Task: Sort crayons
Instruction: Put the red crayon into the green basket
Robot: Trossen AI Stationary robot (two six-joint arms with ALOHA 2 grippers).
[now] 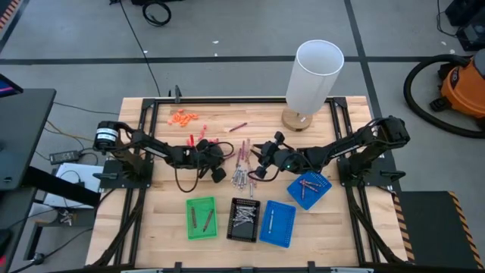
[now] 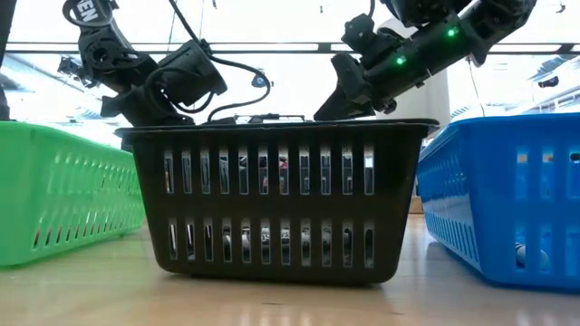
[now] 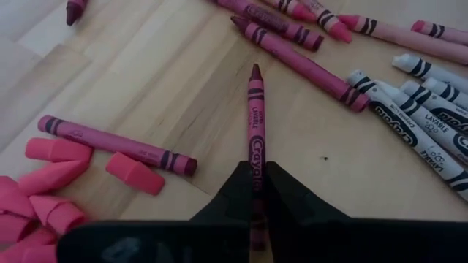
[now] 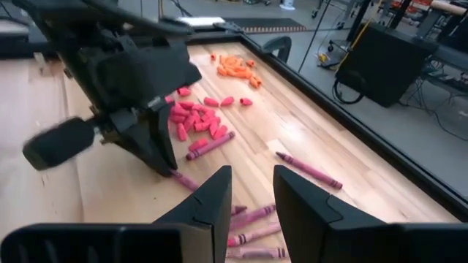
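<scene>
Standing on the pale wooden slatted table (image 1: 151, 227), near its front edge: a green plastic tray (image 1: 201, 218), a black slotted plastic basket (image 1: 244, 220), a flat blue plastic tray (image 1: 277, 224), with a second blue tray (image 1: 308, 189) just beside the right arm. Holding a maroon-purple paper-wrapped crayon (image 3: 256, 139) by its back end, left gripper (image 3: 257, 191) fingers closed tight on it, low at the table middle. Hovering near over the loose pile of maroon and silvery grey crayons (image 1: 242, 171), right gripper (image 4: 252, 197) fingers apart, nothing between them.

Risk, as judged: thin end grip, so possible swing or slip on lifting; also possible clash, both grippers being near. Stubby coral-pink eraser bits (image 3: 44, 183) just beside, easy to sweep. Open room mostly toward the back edge.
</scene>
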